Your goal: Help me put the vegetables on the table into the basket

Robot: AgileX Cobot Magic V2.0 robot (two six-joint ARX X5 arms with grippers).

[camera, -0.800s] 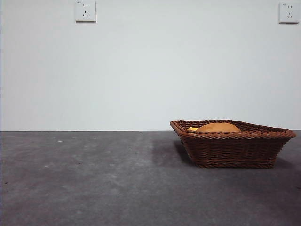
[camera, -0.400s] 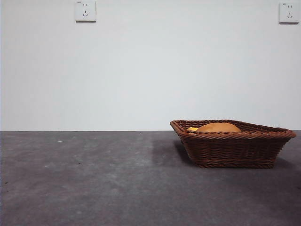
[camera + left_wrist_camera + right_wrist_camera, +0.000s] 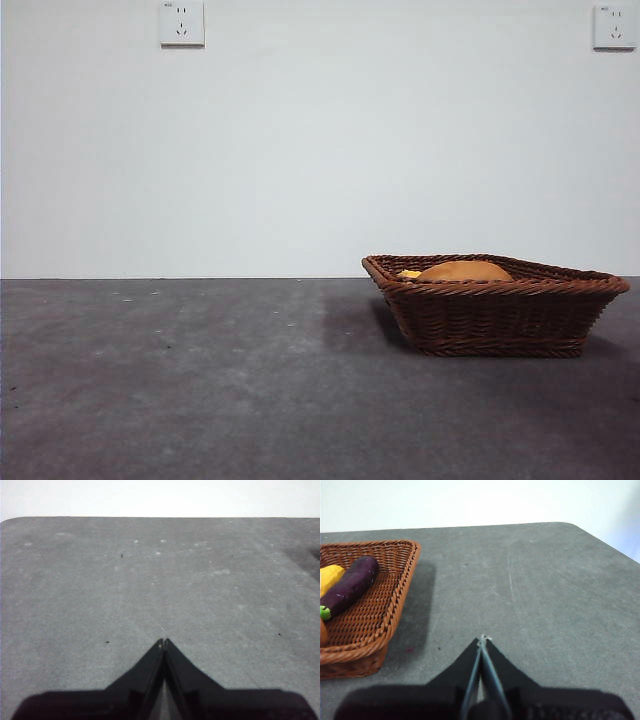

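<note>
The brown wicker basket [image 3: 495,303] stands on the dark grey table [image 3: 200,380] at the right. The tan potato [image 3: 463,271] and a bit of the yellow-orange vegetable [image 3: 408,273] show over its rim. In the right wrist view the basket [image 3: 395,595] holds the purple eggplant [image 3: 351,584] and the yellow vegetable [image 3: 328,576]; a sliver of the potato [image 3: 322,632] shows at the picture's edge. My right gripper [image 3: 481,640] is shut and empty over bare table beside the basket. My left gripper [image 3: 163,641] is shut and empty over bare table.
A white wall with two power sockets [image 3: 181,23] rises behind the table. The table's rounded corner [image 3: 565,526] shows in the right wrist view, and another corner [image 3: 12,521] in the left wrist view.
</note>
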